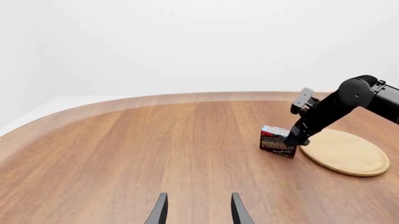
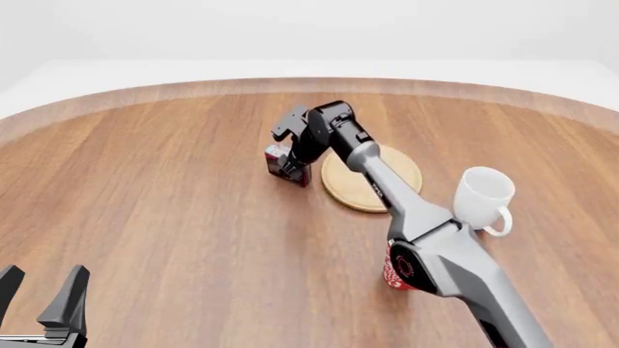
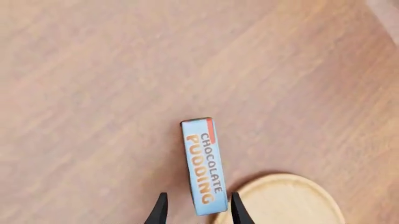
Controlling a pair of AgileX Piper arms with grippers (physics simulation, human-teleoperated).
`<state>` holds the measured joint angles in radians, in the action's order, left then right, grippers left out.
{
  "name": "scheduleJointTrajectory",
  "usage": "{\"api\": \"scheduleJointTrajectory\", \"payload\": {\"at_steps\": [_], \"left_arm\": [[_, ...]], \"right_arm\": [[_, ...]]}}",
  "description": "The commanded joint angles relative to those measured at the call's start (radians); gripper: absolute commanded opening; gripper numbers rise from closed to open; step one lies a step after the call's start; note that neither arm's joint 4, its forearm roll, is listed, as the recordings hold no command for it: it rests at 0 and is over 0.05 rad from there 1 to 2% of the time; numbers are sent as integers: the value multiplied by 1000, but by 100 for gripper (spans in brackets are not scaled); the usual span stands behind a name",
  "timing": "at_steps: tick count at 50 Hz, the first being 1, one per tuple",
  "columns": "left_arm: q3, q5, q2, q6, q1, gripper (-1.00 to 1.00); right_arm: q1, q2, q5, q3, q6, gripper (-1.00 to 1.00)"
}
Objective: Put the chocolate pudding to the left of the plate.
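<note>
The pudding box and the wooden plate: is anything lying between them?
Nothing. In the left wrist view only bare table separates the chocolate pudding from the plate.

Matt wood table (image 2: pixel 174 188) & plate (image 2: pixel 401 170); printed cardboard pudding carton (image 3: pixel 203 163).

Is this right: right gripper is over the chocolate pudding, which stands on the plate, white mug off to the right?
Not quite. The chocolate pudding stands on the table just left of the plate, not on it; the front view and the left wrist view both show it beside the rim. The rest holds: the right gripper is over it, and the white mug sits to the right.
</note>
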<state>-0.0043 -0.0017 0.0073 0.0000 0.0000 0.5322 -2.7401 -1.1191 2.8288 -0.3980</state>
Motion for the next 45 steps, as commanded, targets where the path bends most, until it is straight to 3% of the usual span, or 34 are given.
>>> {"api": "scheduleJointTrajectory", "payload": {"at_steps": [1,9,12,14,30,45], "left_arm": [[0,0,0,0,0,100],[0,0,0,0,0,100],[0,0,0,0,0,100],[0,0,0,0,0,100],[0,0,0,0,0,100],[0,0,0,0,0,100]], "right_arm": [[0,16,-3,0,7,100],[4,61,-12,-23,22,100],[5,245,171,-381,32,100],[5,291,212,-463,35,100],[16,504,400,-823,77,100],[115,772,617,-1208,168,100]]}}
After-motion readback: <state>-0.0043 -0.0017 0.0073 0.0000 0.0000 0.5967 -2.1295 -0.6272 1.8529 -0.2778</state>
